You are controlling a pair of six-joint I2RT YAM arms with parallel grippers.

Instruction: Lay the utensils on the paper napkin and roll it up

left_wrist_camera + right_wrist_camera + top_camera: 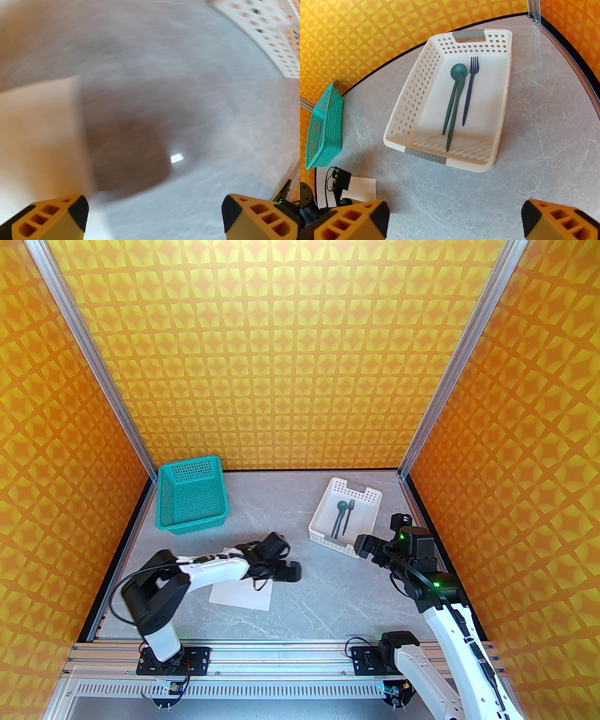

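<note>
a teal basket (192, 495) is sitting far left on the table (328, 596). nearer the camera, the left end effector (154, 218) is hanging wide open and empty above the right edge of the paper napkin (241, 594), which is lying flat. to the right, the utensils (456, 105) are lying in a white perforated tray (321, 508), with the right end effector (454, 218) gaping empty just short of it.
</note>
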